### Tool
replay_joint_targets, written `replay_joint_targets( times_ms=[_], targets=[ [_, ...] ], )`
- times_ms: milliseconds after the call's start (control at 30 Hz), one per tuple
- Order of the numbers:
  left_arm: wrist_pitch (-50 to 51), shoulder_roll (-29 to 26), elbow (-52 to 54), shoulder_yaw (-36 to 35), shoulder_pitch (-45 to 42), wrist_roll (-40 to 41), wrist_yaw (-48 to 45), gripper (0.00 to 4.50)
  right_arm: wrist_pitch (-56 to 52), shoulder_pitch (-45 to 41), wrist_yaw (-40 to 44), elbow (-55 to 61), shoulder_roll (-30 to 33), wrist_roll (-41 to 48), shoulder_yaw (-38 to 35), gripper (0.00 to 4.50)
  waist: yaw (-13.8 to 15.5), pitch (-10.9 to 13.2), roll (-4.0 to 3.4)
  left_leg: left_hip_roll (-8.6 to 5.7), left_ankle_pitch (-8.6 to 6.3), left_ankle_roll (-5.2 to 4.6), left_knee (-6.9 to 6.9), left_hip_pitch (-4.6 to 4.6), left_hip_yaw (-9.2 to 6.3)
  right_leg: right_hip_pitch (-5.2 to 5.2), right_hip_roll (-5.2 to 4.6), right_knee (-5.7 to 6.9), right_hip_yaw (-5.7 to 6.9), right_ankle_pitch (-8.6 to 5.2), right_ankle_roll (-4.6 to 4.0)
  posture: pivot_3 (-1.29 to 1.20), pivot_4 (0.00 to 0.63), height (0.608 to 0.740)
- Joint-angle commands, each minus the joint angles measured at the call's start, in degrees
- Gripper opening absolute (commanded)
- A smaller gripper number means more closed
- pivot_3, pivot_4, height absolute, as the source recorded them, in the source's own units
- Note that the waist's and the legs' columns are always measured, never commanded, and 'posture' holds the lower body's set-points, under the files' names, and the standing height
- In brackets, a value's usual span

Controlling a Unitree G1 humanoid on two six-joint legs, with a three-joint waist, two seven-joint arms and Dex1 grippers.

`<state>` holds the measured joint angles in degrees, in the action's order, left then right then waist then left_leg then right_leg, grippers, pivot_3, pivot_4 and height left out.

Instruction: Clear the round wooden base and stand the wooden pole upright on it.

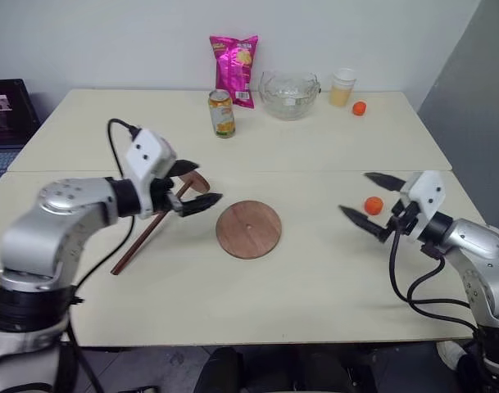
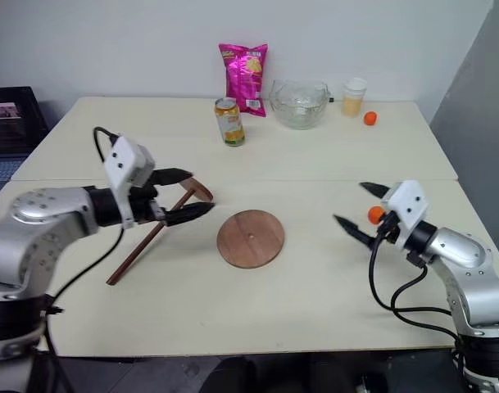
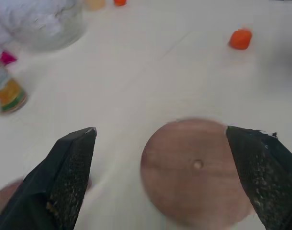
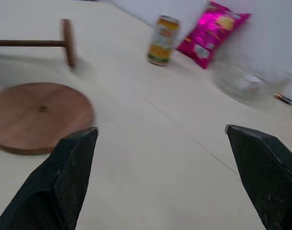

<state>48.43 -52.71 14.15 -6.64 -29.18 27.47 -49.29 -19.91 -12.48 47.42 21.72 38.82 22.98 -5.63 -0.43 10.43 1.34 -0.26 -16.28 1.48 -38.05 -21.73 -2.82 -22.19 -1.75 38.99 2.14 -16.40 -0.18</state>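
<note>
Both grippers, left (image 1: 196,187) and right (image 1: 370,201), are spread wide and empty; the stiff, light wooden pole (image 1: 144,237), at nine o'clock of the round wooden base (image 1: 248,229), is probably best gripped mid-shaft.

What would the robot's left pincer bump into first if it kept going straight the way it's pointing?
Probably the table top beyond the round wooden base: the open left pincer points across and only slightly down.
</note>
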Motion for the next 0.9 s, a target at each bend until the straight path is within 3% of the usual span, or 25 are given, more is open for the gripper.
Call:
replay_joint_targets(
  times_ms=[33,233,400,600,900],
  targets=[
    [-0.3,-6.7,-7.5,2.9,-4.3,-5.1,-2.3,4.50,-3.9,-2.2,3.5,5.5,1.2,3.8,3.7,4.46,0.0,0.0,0.00,0.00,0.00,0.00,0.00,-0.01,-0.02,-0.01,0.01,0.01,0.01,0.00,0.00,0.00,0.150,0.740],
    [1.0,-10.8,-16.9,13.1,-12.3,-9.1,-11.3,4.50,-4.6,-1.4,5.4,8.4,0.0,4.1,9.7,4.46,0.4,0.0,0.05,-0.06,0.00,0.00,-0.01,-0.12,-0.01,-0.05,0.03,-0.05,0.04,-0.01,0.01,0.00,0.150,0.740],
    [0.4,-10.2,-26.4,19.1,-18.6,-13.6,-16.0,4.50,-2.8,0.4,4.9,9.3,-1.5,1.4,14.2,4.46,0.3,0.0,0.09,-0.05,0.00,0.00,-0.02,-0.14,-0.01,-0.10,0.04,-0.02,0.03,-0.02,0.03,0.00,0.150,0.740],
    [-3.2,-5.8,-36.8,26.1,-25.3,-20.4,-19.6,4.50,-0.5,2.0,3.2,9.6,-4.4,-1.7,18.3,4.46,0.2,0.0,0.09,-0.03,0.00,0.00,-0.02,-0.12,-0.02,-0.11,0.15,0.04,0.04,-0.03,0.04,0.00,0.150,0.740],
    [-5.6,1.5,-47.1,28.6,-28.6,-25.8,-20.3,4.50,-1.3,0.4,1.4,9.7,-6.7,-3.2,20.0,4.46,0.1,0.0,0.10,-0.03,0.01,0.02,-0.06,-0.14,-0.03,-0.12,0.05,0.03,0.01,-0.02,0.02,0.00,0.150,0.740]
  ],
)
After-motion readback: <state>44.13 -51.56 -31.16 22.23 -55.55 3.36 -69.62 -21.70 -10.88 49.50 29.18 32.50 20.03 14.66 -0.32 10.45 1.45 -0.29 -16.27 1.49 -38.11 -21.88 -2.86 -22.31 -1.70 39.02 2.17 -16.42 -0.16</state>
